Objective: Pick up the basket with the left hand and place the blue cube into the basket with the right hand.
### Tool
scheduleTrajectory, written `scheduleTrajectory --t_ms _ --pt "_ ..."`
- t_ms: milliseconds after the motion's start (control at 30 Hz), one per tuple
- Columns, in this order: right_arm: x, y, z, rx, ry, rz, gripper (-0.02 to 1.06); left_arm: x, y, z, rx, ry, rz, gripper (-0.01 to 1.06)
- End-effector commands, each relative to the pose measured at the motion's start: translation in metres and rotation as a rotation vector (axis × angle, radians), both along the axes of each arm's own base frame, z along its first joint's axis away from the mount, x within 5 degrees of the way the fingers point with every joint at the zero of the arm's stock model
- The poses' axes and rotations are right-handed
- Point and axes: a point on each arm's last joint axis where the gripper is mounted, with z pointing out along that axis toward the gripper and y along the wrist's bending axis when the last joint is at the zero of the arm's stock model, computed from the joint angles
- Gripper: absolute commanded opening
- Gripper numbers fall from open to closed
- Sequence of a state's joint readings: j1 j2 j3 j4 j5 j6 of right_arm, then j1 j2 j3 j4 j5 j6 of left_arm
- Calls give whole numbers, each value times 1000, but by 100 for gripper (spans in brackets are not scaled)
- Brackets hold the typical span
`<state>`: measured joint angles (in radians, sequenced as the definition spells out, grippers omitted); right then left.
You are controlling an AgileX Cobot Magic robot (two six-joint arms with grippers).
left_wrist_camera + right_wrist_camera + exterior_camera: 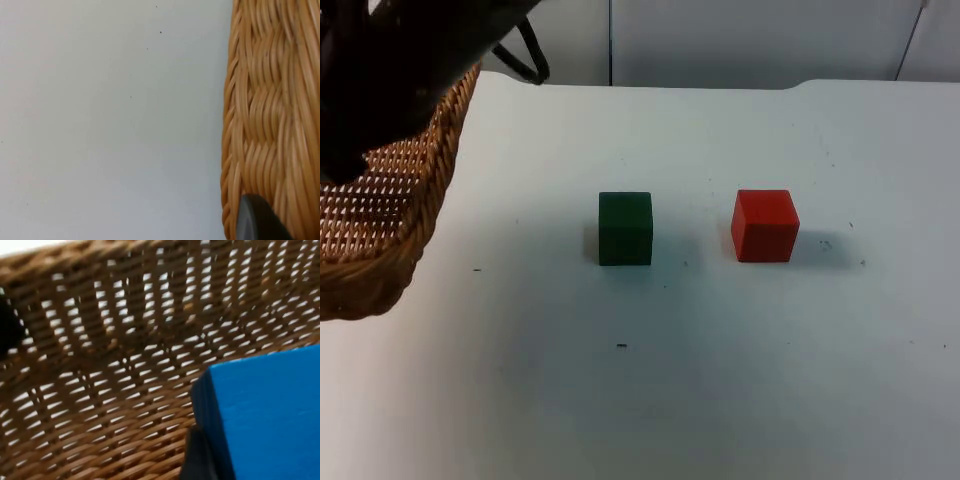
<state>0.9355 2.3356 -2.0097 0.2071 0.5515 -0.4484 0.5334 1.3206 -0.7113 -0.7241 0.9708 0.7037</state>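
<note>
White table (720, 400) under the top camera: basket (390, 230) raised at the left, likely so that the cube can go in. Left wrist camera: left gripper (260, 220) at the rim; jaw state unclear. Right wrist camera: right gripper (200, 455) holds the blue cube (265, 415) above the weave.

Even, soft light falls from above on the white table (720, 400). The green cube (625, 228) and red cube (765, 225) cast short, faint shadows. No glare. The basket (100, 365) weave smears with motion blur beside the blue cube (265, 415); the dark arm (390, 60) sits out of focus.
</note>
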Motion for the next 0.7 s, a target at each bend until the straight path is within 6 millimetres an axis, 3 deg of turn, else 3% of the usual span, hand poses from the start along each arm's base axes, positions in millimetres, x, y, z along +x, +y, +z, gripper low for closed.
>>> scheduleTrajectory --t_ms 0,33,67,100,200,233,300,367,533,667 --pt "0 3 2 21 -15 3 0 3 -3 6 -33 -29 6 0" --pt "-1 4 2 26 -13 2 3 3 -3 6 -35 -29 7 0" --pt "0 4 1 32 -13 -1 13 3 -3 6 -35 -29 7 0" --pt "0 4 1 32 -13 -1 13 3 -3 6 -35 -29 7 0" --pt "1 5 3 51 -23 -7 45 3 -3 6 -36 -30 8 0" --pt "1 5 3 51 -23 -7 45 3 -3 6 -36 -30 8 0" --pt "1 5 3 52 -24 -7 67 3 -3 7 -38 -31 9 0" --pt "1 5 3 53 -27 -7 77 3 -3 7 -38 -31 9 0" --pt "2 5 4 43 -45 -2 84 3 -3 7 -38 -31 9 0" --pt "-1 0 23 44 -64 8 85 3 -3 7 -38 -31 9 0"
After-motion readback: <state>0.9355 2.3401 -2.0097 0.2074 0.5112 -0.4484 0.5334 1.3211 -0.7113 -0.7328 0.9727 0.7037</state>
